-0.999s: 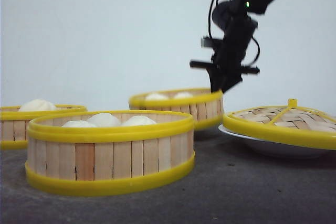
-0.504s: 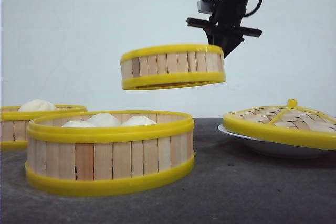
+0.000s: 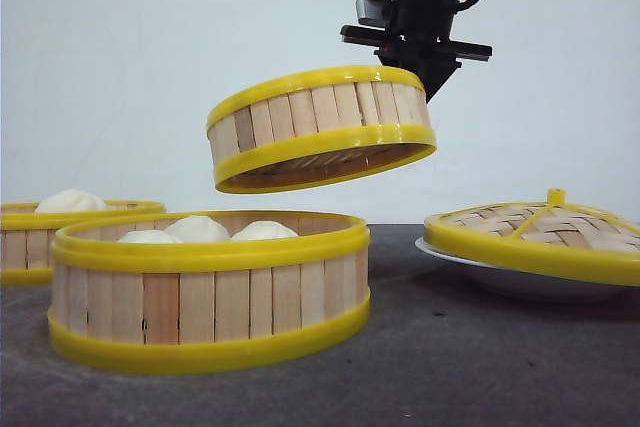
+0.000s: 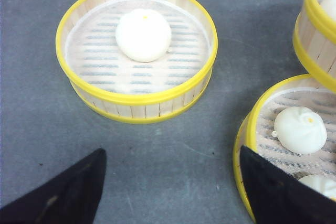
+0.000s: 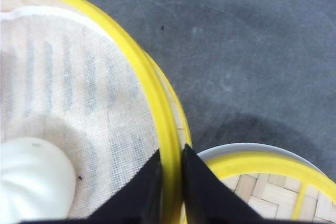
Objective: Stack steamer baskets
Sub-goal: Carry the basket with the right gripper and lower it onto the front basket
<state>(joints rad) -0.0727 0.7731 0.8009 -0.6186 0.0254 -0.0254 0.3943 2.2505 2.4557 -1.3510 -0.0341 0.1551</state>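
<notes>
round slatted steamer basket (image 3: 320, 127) now tilted, lifted, yellow rim pinched in right hand (image 3: 428, 72)

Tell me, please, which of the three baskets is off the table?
The tilted basket pinched by the right gripper; the near basket and far-left basket sit on the table.

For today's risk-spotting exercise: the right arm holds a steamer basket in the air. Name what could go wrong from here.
1. The lifted basket hangs tilted, pinched only at its rim by the right gripper; it might swing or slip out.
2. A bun sits inside it, so tilting could roll it out.
3. Set down crooked on the front basket, it could squash those buns.
</notes>
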